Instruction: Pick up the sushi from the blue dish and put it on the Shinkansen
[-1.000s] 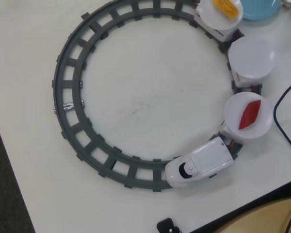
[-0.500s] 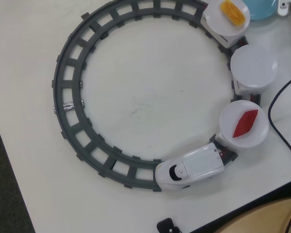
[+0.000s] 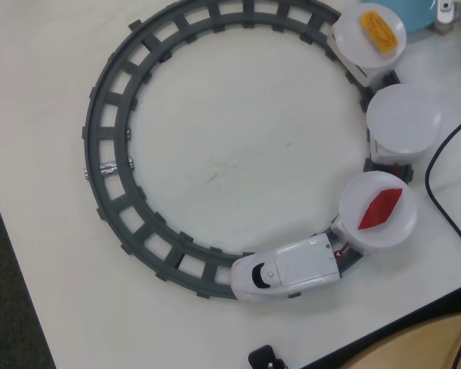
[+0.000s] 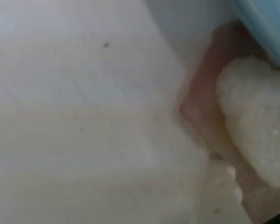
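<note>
The white Shinkansen (image 3: 286, 269) sits on the grey ring track at the bottom, pulling three carriages with round white plates. The nearest plate (image 3: 392, 227) holds a red pointed piece, the middle plate (image 3: 403, 121) is bare, and the far plate (image 3: 373, 46) holds a yellow-orange piece. The blue dish (image 3: 403, 11) shows only as a sliver at the top right edge. A small part of my gripper (image 3: 444, 11) shows above it. In the wrist view the pinkish-beige sushi (image 4: 252, 121) with its whitish centre fills the right side, very close and blurred, by the blue dish rim (image 4: 270, 28). My fingers are not distinguishable.
The grey ring track (image 3: 111, 154) circles the table's middle. A black cable (image 3: 438, 184) runs down the right side. The table's dark edge lies at the left and bottom right, with a small black object (image 3: 265, 358) at the bottom.
</note>
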Controlling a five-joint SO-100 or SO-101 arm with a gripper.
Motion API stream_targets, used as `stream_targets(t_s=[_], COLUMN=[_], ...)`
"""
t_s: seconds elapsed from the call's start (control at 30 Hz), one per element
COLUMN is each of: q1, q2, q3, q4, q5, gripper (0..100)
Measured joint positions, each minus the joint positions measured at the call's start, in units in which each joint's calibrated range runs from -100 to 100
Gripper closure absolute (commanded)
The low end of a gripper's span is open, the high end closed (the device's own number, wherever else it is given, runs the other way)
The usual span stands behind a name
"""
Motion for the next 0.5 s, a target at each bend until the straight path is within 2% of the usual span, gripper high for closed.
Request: stream_targets(t_s=[0.43, 0.5], q1=[-4.10, -4.10], q2=[0.00, 0.00], q3=[0.00, 0.00], q4=[2.36, 2.36], q5=[2.35, 2.35], gripper=[85, 87])
